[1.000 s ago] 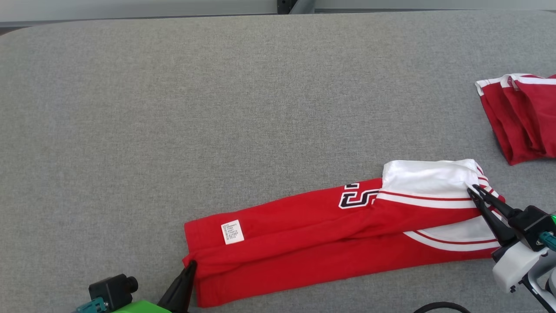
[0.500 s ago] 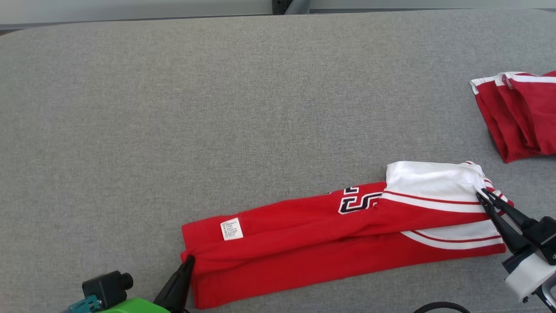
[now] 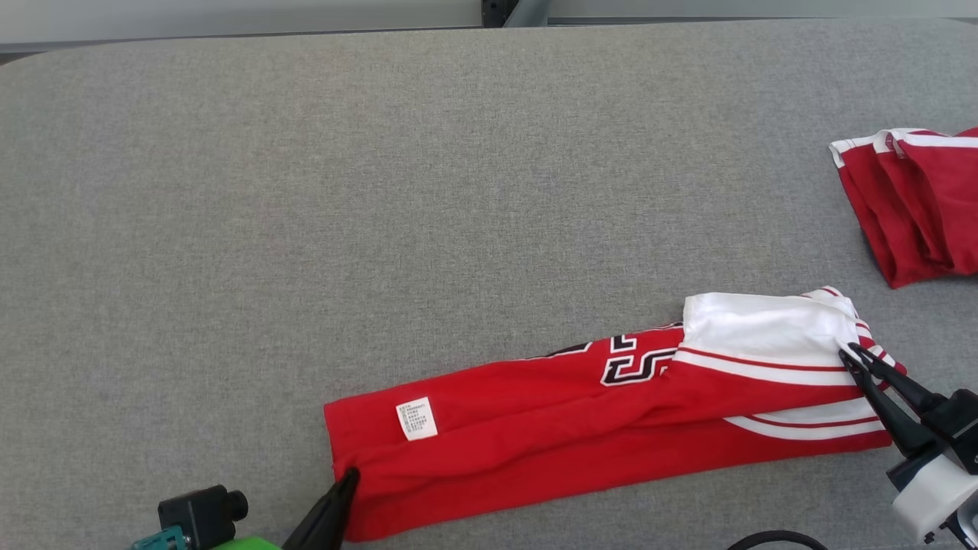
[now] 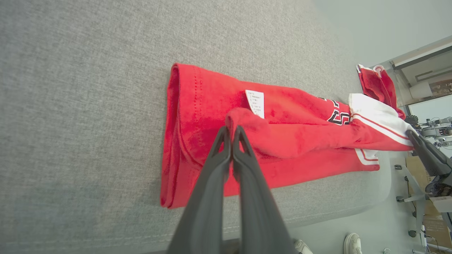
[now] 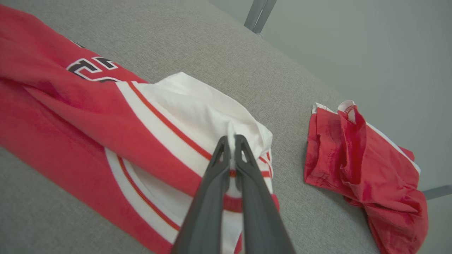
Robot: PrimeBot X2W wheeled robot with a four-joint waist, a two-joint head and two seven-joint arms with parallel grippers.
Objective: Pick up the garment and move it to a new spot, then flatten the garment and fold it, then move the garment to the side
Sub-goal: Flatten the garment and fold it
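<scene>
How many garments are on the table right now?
2. A long red-and-white garment lies near the front edge, its ends pinched by the left pincer and right pincer. A second red garment sits bunched at the table's right, cut off by the frame; more may lie beyond.

Top fold of garment [image 3: 611,416] farther over its lower layer, left gripper [image 3: 350,475] and right gripper [image 3: 846,351] nearer.

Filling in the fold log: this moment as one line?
stage: mid-fold | left gripper: shut on red-and-white fabric garment, hem corner | right gripper: shut on its white end | other red garment: apart, far right
</scene>
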